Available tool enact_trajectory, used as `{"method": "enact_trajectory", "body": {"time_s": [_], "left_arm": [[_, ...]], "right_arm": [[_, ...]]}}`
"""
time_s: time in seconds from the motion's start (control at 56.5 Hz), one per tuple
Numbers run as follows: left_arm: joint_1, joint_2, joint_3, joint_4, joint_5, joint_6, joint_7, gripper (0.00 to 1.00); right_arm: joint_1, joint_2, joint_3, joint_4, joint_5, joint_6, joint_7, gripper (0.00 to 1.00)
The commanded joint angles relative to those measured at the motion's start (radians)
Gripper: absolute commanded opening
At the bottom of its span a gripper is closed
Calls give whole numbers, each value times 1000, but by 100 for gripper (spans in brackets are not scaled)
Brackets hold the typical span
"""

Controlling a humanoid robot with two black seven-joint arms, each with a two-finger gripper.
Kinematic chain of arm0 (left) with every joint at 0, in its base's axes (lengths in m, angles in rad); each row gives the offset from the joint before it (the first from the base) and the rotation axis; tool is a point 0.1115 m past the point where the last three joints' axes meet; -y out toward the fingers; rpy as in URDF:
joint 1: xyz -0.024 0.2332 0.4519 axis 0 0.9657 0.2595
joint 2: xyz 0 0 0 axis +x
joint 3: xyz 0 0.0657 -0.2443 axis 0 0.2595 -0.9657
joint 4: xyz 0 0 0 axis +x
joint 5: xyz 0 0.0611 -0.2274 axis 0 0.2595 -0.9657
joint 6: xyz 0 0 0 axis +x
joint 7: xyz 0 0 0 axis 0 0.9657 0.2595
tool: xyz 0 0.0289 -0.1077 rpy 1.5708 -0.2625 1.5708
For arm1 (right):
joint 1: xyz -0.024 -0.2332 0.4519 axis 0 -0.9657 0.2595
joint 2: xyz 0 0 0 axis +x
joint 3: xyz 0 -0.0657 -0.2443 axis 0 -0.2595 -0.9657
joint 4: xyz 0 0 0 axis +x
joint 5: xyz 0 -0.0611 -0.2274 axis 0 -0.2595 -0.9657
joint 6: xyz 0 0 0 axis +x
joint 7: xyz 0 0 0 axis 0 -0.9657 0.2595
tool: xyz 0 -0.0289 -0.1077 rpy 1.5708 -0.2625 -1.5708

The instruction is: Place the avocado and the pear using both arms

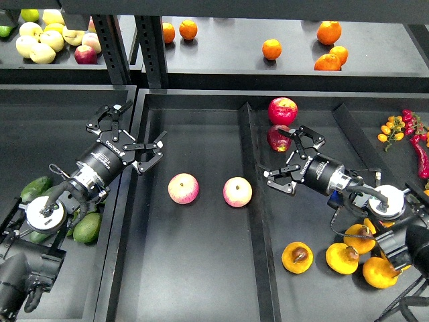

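Several dark-green avocados lie in the left bin, partly under my left arm. Several orange-yellow pear halves with brown stones lie in the right compartment at the bottom right. My left gripper is open and empty, hovering over the divider between the left bin and the middle tray, well above the avocados. My right gripper is open and empty over the right compartment, just below a dark red apple and above the pear halves.
Two pink-yellow apples sit in the middle tray. A red apple lies further back. Red chillies and small orange fruits are at the far right. The back shelf holds oranges and yellow apples.
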Motion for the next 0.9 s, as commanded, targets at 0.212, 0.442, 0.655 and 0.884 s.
{"method": "enact_trajectory", "body": {"time_s": [0.212,0.442,0.655,0.884], "left_arm": [[-60,0,0,72,-2,-7,-14,99],[-66,0,2,78,-2,-7,-47,99],[-64,0,9,76,-5,-21,-71,99],[-63,0,11,73,-81,-24,-71,99]], "right_arm": [[-7,61,186,-60,-115,0,144,99],[-22,61,289,-75,-270,0,149,99],[-17,61,301,-67,-271,0,155,99],[-16,61,320,-67,-271,0,169,99]]}}
